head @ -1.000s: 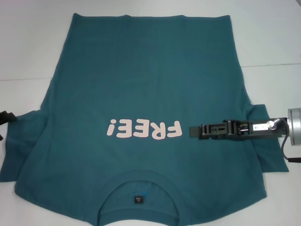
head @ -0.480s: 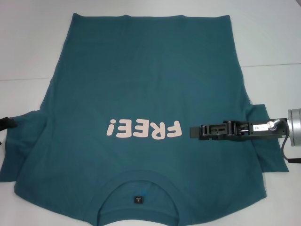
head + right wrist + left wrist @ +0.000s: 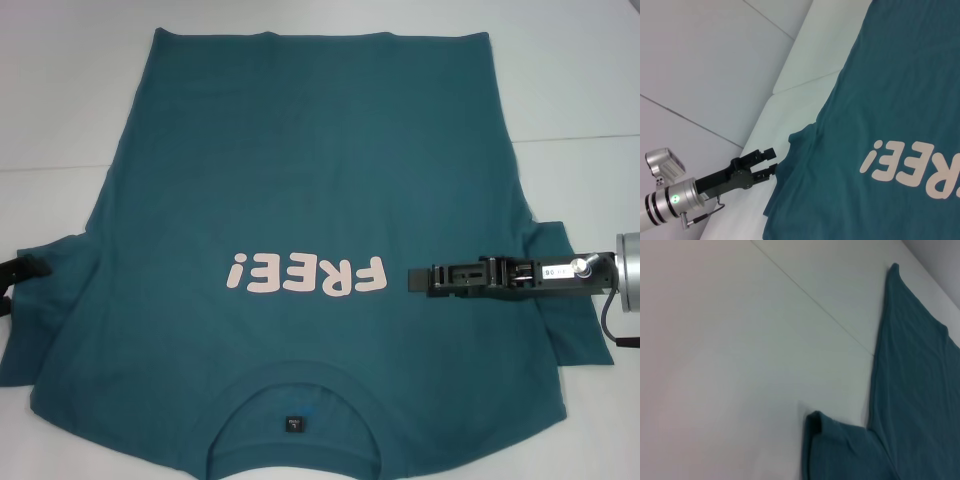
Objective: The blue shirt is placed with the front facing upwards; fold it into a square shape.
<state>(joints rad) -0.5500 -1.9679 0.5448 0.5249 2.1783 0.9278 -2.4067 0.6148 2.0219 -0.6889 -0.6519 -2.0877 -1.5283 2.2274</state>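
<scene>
A white desk (image 3: pixel 60 90) fills the scene, with a thin seam line running across it on both sides of the shirt (image 3: pixel 310 180). We see the shirt spread flat, front up, taking up most of the desk. Its hem lies at the far edge and its collar (image 3: pixel 296 385) at the near edge, so the pale pink "FREE!" print (image 3: pixel 306 274) reads upside down to us. A small dark tag (image 3: pixel 293 423) sits inside the neck opening. Both short sleeves lie out to the sides, and the left one shows a slight fold at its end in the left wrist view.

Our right hand (image 3: pixel 418 279) reaches in from the right, lying level over the chest just right of the print, its tip pointing left. From above it looks narrow, and we cannot tell how far it is open or whether it touches the cloth.

Our left hand (image 3: pixel 771 160) sits at the left edge of the desk, beside the end of the left sleeve (image 3: pixel 800 142). In the right wrist view its two fingers (image 3: pixel 770 151) stand apart, just at the sleeve's edge, with nothing held between them.
</scene>
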